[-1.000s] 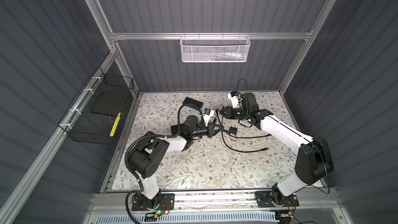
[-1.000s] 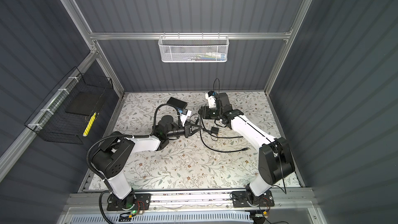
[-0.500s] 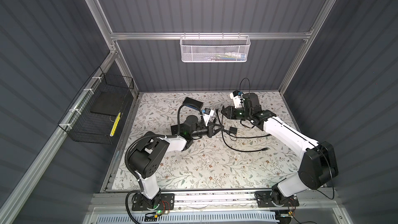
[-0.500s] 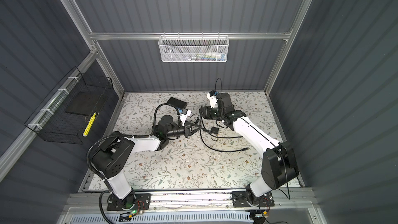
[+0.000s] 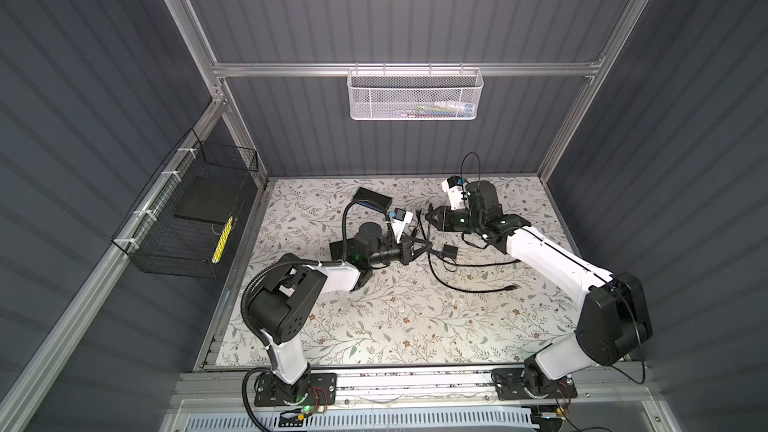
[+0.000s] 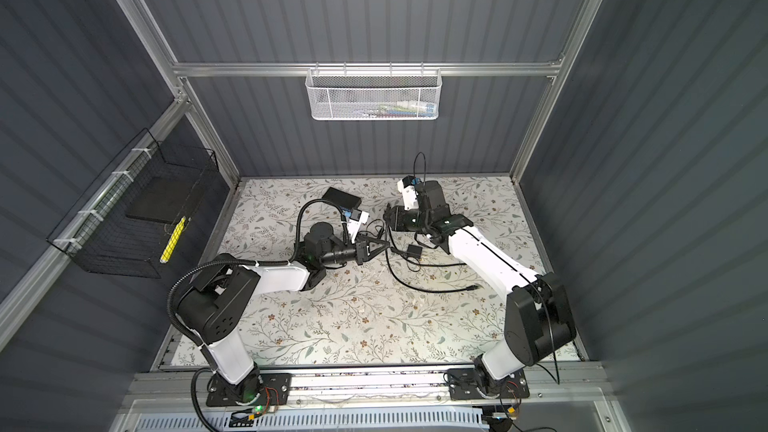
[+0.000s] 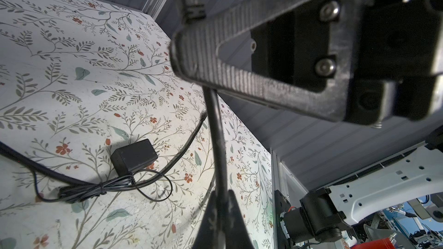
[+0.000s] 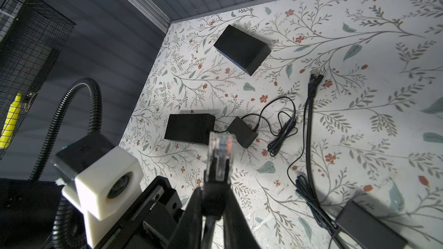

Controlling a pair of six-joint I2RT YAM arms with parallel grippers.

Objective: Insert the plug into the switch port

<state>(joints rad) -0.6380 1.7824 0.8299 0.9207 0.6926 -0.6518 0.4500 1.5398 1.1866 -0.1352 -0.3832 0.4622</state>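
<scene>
The right gripper (image 8: pixel 214 197), jaws part open around the clear plug (image 8: pixel 219 149), hovers well apart from the black, blue-sided switch (image 8: pixel 241 46) and should square the plug to that blue side, where the switch port likely sits unseen, and the left gripper (image 7: pixel 221 200), jaws together on the cable (image 7: pixel 217 128), should yield slack.

We are reading colours off a white floral-printed tabletop mat (image 8: pixel 359 51).
Grey-green sprigs and red-orange blossoms are running across it; we are seeing one blue edge on the flat black rectangular box (image 8: pixel 241 47), orange and pale strands inside the clear plastic plug (image 8: pixel 220 149), and plain black on the thick rubber-sheathed cable (image 7: pixel 215 128).
</scene>
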